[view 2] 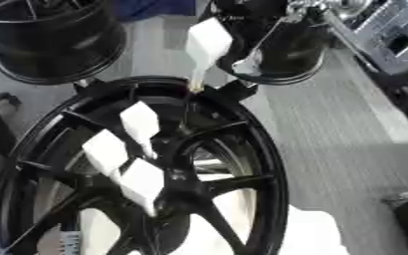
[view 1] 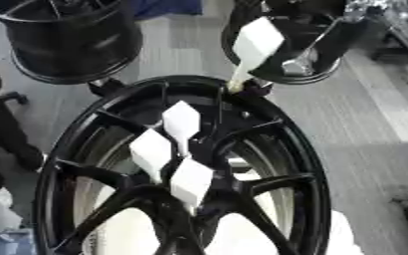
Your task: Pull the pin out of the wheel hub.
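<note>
Large black spoked alloy wheel hub point(view 1: 268, 149) is filling the lower centre of the frame, raised above the grey floor point(view 1: 364, 114). Three white paddle-shaped pins point(view 1: 180, 122) are sitting clustered at the hub centre, touching the spokes. A fourth white paddle-shaped pin point(view 1: 253, 47) is sitting at upper centre, tilted, its narrow tip at the top of the rim. The right hand point(view 2: 251, 62), black and silver, is coming in from the upper right, just beside that fourth pin; cannot tell how far its fingers are open, or whether they are touching the pin. Left hand is not showing in either view. Two more black wheel rims point(view 1: 64, 40) are standing behind, upper left and upper right.
</note>
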Robot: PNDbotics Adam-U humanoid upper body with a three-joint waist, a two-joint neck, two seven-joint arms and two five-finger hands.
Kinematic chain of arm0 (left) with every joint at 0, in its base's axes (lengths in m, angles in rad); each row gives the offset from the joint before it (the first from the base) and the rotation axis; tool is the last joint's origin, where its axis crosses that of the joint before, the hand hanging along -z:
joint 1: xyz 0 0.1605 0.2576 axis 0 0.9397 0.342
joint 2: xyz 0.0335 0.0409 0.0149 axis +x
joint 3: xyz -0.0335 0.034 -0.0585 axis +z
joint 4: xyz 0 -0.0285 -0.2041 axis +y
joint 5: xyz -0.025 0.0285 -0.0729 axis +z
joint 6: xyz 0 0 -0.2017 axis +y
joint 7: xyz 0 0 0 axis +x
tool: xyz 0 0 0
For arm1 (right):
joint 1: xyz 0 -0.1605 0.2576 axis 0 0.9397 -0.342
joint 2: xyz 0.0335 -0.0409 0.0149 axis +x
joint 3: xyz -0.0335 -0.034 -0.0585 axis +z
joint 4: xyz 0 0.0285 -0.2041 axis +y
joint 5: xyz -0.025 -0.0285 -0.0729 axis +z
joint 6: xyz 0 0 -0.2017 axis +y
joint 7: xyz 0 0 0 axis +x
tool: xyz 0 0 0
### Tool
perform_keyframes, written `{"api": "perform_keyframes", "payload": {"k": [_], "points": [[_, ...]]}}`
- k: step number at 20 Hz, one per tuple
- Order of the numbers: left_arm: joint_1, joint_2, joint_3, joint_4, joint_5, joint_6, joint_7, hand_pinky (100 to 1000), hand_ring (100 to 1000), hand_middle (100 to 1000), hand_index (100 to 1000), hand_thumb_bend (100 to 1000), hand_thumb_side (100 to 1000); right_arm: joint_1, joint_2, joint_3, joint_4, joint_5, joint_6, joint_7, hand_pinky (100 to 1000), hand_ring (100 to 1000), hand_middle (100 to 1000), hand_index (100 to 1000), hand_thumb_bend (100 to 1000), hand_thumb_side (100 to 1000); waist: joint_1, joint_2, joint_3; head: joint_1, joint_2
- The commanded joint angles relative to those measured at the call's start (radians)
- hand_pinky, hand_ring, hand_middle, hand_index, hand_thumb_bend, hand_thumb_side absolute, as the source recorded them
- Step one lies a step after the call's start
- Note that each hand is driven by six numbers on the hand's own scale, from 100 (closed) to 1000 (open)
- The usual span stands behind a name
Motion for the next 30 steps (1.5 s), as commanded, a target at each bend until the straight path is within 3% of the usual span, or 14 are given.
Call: {"api": "perform_keyframes", "payload": {"k": [1, 5, 8, 11, 12, 13, 19, 24, 26, 27, 30], "points": [[-0.001, 0.026, 0.018, -0.014, -0.01, -0.001, 0.012, 745, 768, 645, 851, 100, 787, 0.029, -0.1, -0.091, 0.064, 0.039, 0.013, -0.035, 828, 659, 452, 642, 100, 100, 0.001, -0.022, -0.009, 0.019, 0.001], [0.0, 0.031, 0.024, -0.017, -0.014, -0.001, 0.021, 745, 767, 644, 851, 100, 786, 0.133, -0.206, -0.195, 0.168, 0.104, 0.052, -0.099, 845, 709, 499, 670, 129, 100, 0.002, -0.016, -0.016, 0.03, 0.003], [-0.006, 0.03, 0.023, -0.019, -0.014, -0.001, 0.022, 745, 767, 644, 851, 100, 786, 0.215, -0.288, -0.248, 0.23, 0.154, 0.044, -0.15, 851, 733, 541, 696, 175, 100, 0.005, -0.011, -0.009, 0.026, 0.001], [-0.01, 0.026, 0.02, -0.019, -0.012, 0.001, 0.019, 745, 767, 644, 851, 100, 787, 0.297, -0.354, -0.282, 0.263, 0.205, 0.024, -0.194, 875, 790, 677, 762, 261, 100, 0.01, -0.008, -0.005, 0.023, 0.004], [-0.012, 0.025, 0.019, -0.019, -0.012, 0.001, 0.019, 745, 767, 643, 851, 100, 787, 0.327, -0.366, -0.292, 0.271, 0.223, 0.022, -0.201, 890, 837, 780, 829, 292, 100, 0.01, -0.008, -0.003, 0.022, 0.005], [-0.013, 0.025, 0.018, -0.019, -0.011, 0.002, 0.018, 745, 767, 643, 850, 100, 787, 0.355, -0.376, -0.3, 0.282, 0.24, 0.025, -0.196, 899, 864, 813, 842, 306, 100, 0.011, -0.008, -0.001, 0.022, 0.005], [-0.017, 0.023, 0.013, -0.018, -0.01, 0.005, 0.014, 744, 766, 643, 850, 100, 788, 0.498, -0.399, -0.386, 0.276, 0.352, 0.025, -0.158, 921, 919, 882, 877, 358, 100, 0.014, -0.011, 0.011, 0.014, 0.007], [-0.017, 0.022, 0.013, -0.018, -0.01, 0.005, 0.014, 744, 766, 643, 850, 100, 787, 0.503, -0.383, -0.416, 0.272, 0.412, 0.007, -0.156, 913, 898, 855, 864, 295, 100, 0.015, -0.013, 0.009, 0.015, 0.009], [-0.017, 0.022, 0.013, -0.018, -0.01, 0.005, 0.014, 744, 766, 643, 850, 100, 787, 0.495, -0.376, -0.423, 0.26, 0.409, 0.008, -0.179, 904, 873, 825, 848, 220, 100, 0.015, -0.014, 0.008, 0.016, 0.009], [-0.017, 0.022, 0.013, -0.018, -0.01, 0.005, 0.014, 744, 766, 643, 849, 100, 787, 0.489, -0.373, -0.428, 0.249, 0.406, 0.014, -0.194, 891, 820, 768, 820, 100, 100, 0.016, -0.015, 0.008, 0.017, 0.009], [-0.015, 0.022, 0.013, -0.018, -0.011, 0.005, 0.014, 744, 765, 643, 849, 100, 786, 0.468, -0.359, -0.428, 0.185, 0.377, 0.027, -0.242, 884, 801, 743, 807, 100, 100, 0.018, -0.017, 0.008, 0.015, 0.009]]}}
